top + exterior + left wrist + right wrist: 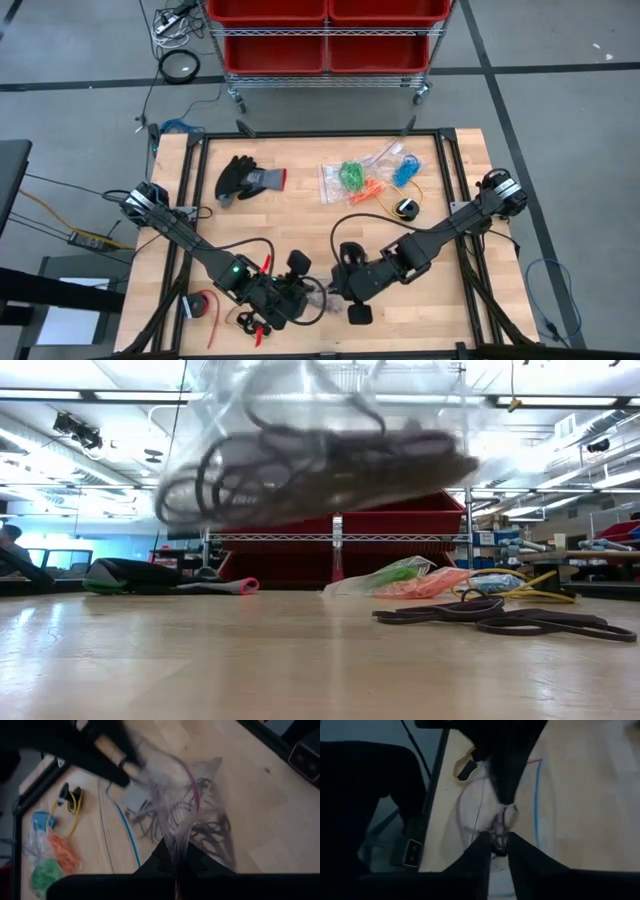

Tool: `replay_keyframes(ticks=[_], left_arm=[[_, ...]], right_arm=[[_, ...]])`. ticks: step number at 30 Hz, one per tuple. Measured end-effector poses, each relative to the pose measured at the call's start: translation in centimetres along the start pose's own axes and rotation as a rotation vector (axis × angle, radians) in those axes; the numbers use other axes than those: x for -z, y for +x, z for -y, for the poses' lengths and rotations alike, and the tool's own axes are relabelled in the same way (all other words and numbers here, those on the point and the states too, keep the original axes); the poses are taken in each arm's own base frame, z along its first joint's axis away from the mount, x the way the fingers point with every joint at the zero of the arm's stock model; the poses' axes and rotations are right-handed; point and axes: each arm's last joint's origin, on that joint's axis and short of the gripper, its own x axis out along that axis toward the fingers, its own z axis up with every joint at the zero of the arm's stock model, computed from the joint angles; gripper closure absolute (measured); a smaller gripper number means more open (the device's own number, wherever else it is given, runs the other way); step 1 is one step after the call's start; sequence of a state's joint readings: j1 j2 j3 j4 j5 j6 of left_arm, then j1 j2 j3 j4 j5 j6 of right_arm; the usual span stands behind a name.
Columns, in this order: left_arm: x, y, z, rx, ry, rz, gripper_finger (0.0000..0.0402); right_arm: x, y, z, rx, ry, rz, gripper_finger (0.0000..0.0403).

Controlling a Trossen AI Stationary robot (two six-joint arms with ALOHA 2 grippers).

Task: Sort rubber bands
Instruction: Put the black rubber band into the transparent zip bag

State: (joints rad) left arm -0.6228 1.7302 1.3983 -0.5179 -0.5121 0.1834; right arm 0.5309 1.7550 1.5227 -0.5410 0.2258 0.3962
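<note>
While the left gripper (300, 292) pinched shut on a clear bag (320, 450) of black rubber bands (210, 827) held above the table's near edge, the right gripper (337, 287) met that bag; whether its fingers gripped it, I could not tell. Loose black bands (510, 618) lay mid-table. Farther back, bags (368, 172) held green, orange and blue bands, so sorting looked nearly done.

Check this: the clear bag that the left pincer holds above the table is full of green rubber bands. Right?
No. The rubber bands in the clear bag pinched by the left pincer are black, not green; the low view shows it.
</note>
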Motion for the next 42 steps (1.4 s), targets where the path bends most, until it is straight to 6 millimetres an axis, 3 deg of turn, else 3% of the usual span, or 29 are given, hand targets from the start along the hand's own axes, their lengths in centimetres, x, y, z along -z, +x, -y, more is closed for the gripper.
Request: replay_keyframes(ticks=[10,15,19,24,32,42], left_arm=[[0.4,0.0,0.0,0.006,-0.036,-0.041,0.0399],[0.6,0.0,0.1,0.007,-0.035,-0.053,0.0399],[0.9,0.0,0.1,0.011,-0.041,-0.087,0.0399],[1.4,-0.1,0.2,0.014,-0.066,-0.128,0.0399],[1.5,-0.1,0.2,0.011,-0.120,-0.142,0.0399],[1.4,-0.1,0.2,0.010,-0.146,-0.135,0.0400]], right_arm=[[0.5,-0.3,-1.3,-0.020,0.027,-0.003,0.0251],[0.6,-0.7,-1.5,0.037,0.021,0.022,0.0247],[1.0,-2.0,-1.2,0.137,0.043,0.022,0.0254],[3.5,-2.8,-0.9,0.323,0.082,-0.103,0.0261],[8.8,1.3,0.4,0.349,0.160,-0.099,0.0262],[14.3,5.3,5.9,0.372,0.255,-0.098,0.0268]])
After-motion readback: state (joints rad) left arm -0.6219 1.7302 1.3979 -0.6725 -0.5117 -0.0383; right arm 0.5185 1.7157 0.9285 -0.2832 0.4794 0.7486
